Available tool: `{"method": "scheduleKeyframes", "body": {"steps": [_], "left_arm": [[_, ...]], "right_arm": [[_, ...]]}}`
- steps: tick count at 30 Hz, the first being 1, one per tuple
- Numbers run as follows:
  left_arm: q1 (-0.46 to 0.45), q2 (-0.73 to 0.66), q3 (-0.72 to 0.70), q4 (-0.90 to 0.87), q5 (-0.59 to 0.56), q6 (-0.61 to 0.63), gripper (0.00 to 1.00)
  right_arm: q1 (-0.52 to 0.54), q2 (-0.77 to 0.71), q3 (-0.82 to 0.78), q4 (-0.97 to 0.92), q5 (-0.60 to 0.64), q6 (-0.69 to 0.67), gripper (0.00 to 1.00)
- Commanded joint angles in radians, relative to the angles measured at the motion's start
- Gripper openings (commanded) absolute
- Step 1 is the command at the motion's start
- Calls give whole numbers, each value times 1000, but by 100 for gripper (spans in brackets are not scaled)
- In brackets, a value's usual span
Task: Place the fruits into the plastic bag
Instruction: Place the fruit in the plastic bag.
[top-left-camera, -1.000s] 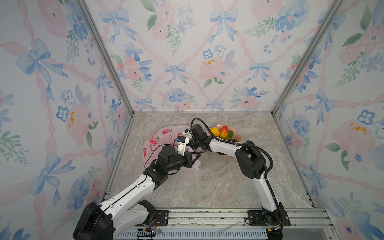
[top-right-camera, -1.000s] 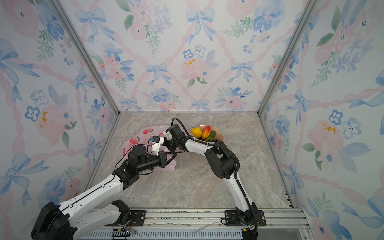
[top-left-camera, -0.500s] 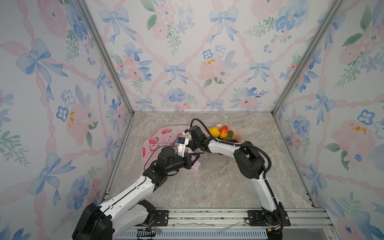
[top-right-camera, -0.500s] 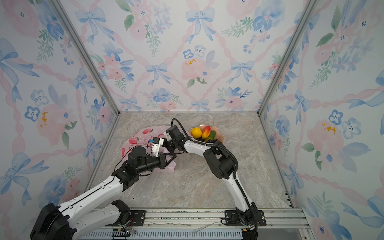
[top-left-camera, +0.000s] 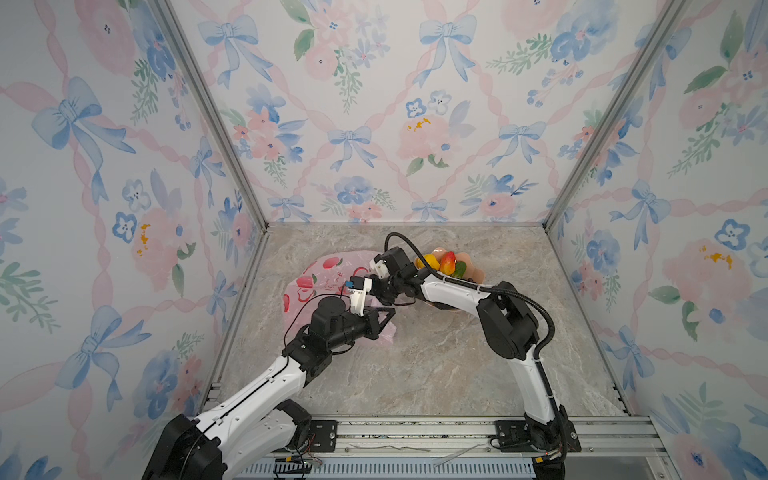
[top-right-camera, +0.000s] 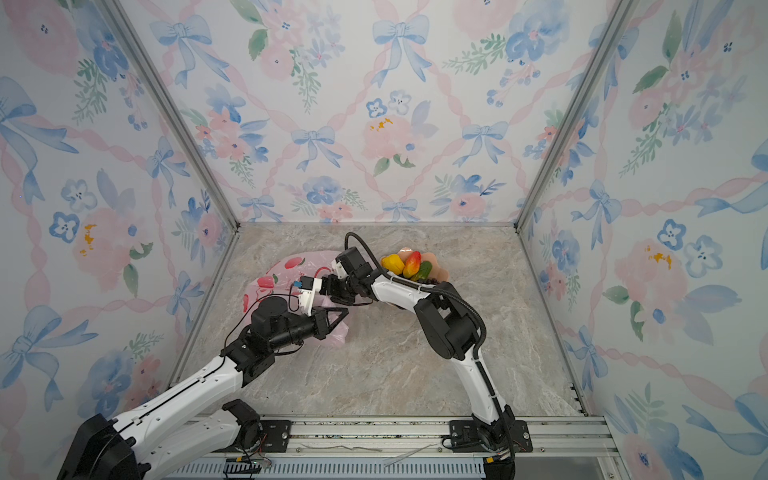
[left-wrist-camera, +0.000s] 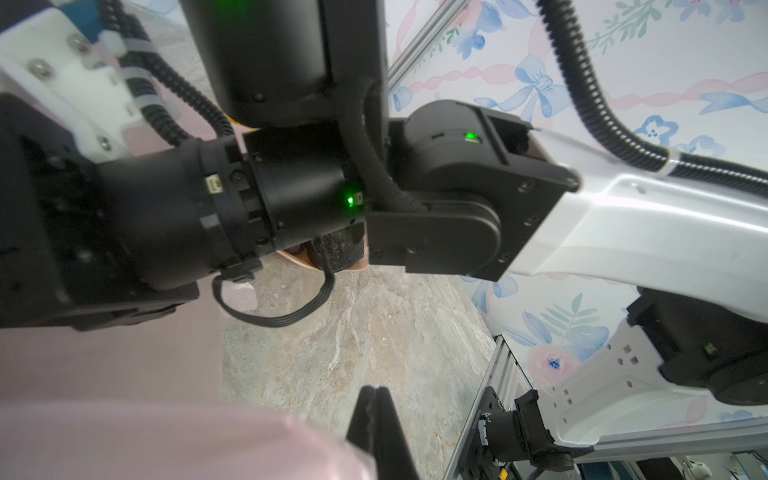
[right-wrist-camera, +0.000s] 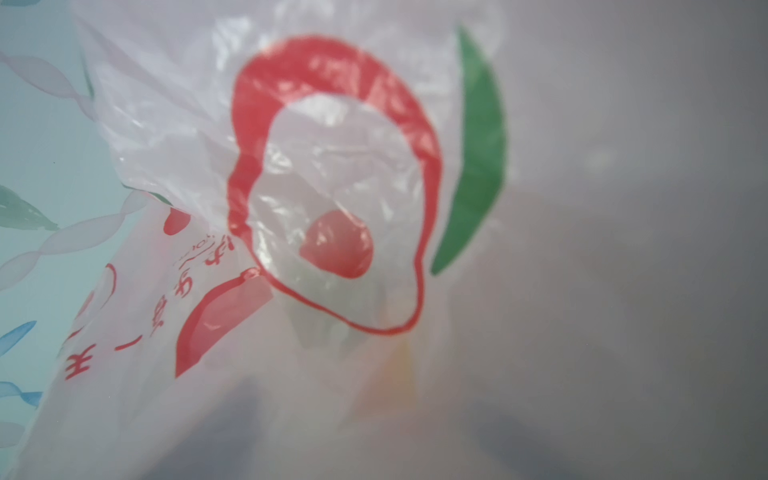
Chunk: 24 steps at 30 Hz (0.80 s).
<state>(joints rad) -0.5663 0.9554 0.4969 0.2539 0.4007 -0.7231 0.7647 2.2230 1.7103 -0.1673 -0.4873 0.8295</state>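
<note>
Left gripper stays clamped on the thin pink translucent plastic bag; right gripper stays inside, jaws unseen; probably dropping fruit.

Thin, crinkly, glossy plastic bag on matt stone-look table.

**Robot test cell, laboratory type, dressed as a decorated booth.**
- Three upright wall panels, papered in bows and flowers.
- Bare aluminium corner posts joining the panels.
- Marble-pattern tabletop.
- Slotted metal rail along the open front edge, with two white-and-black arms bolted to it: left arm, right arm.
- Loose wiring below the rail.
</note>
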Motion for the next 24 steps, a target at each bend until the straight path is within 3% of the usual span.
{"method": "scheduleKeyframes", "body": {"steps": [1,14,24], "left_arm": [[12,-21,-17,8,-5,-11,0],[32,-102,-44,-76,-22,-2,0],[39,-95,-40,-79,-23,0,0]], "right_arm": [[-14,-75,-3,-98,56,-93,81],[-115,-143,-10,-54,38,-109,81],[-179,-210,-91,153,-54,-24,81]]}}
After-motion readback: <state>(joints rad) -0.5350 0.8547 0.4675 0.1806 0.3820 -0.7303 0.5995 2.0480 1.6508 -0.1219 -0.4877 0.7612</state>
